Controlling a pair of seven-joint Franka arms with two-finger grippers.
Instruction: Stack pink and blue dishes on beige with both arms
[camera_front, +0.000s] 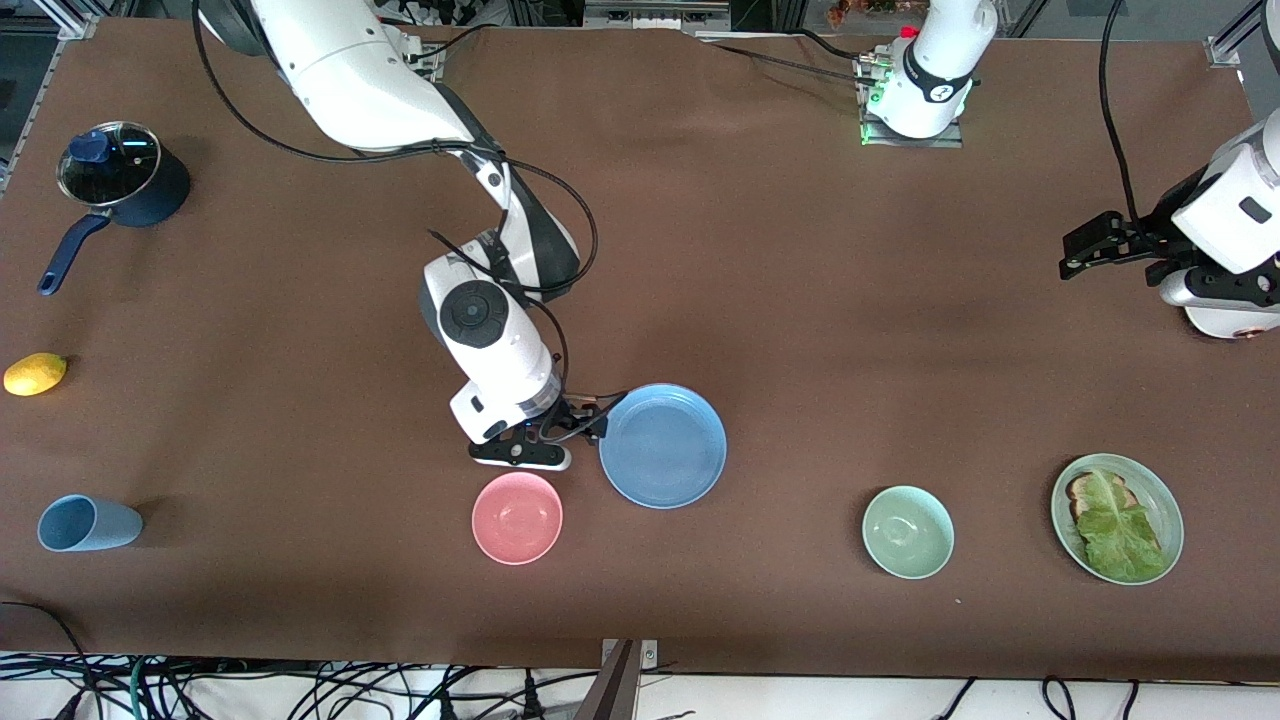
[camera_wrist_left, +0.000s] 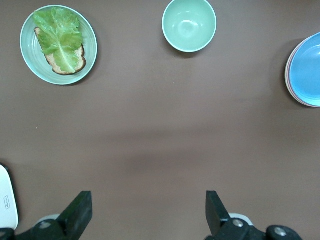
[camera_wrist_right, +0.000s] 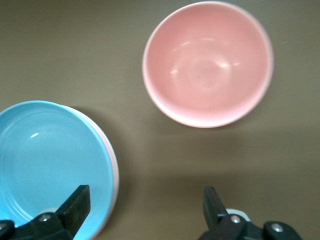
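Observation:
The blue plate (camera_front: 663, 445) lies in the middle of the table, on top of a stack. Under it, only a thin rim of the pink plate (camera_wrist_right: 114, 167) shows. The beige plate lies beneath them; its pale rim shows too. My right gripper (camera_front: 597, 415) hangs open low over the blue plate's edge on the right arm's side; one finger (camera_wrist_right: 75, 202) is over the blue plate (camera_wrist_right: 47, 160), the other over bare table. My left gripper (camera_front: 1075, 255) waits open and empty, high over the left arm's end of the table (camera_wrist_left: 149, 210).
A pink bowl (camera_front: 517, 517) sits just nearer the front camera than the right gripper. Toward the left arm's end are a green bowl (camera_front: 908, 532) and a pale green plate (camera_front: 1170, 500) with lettuce. At the right arm's end: blue cup (camera_front: 88, 523), lemon (camera_front: 35, 374), lidded pot (camera_front: 122, 180).

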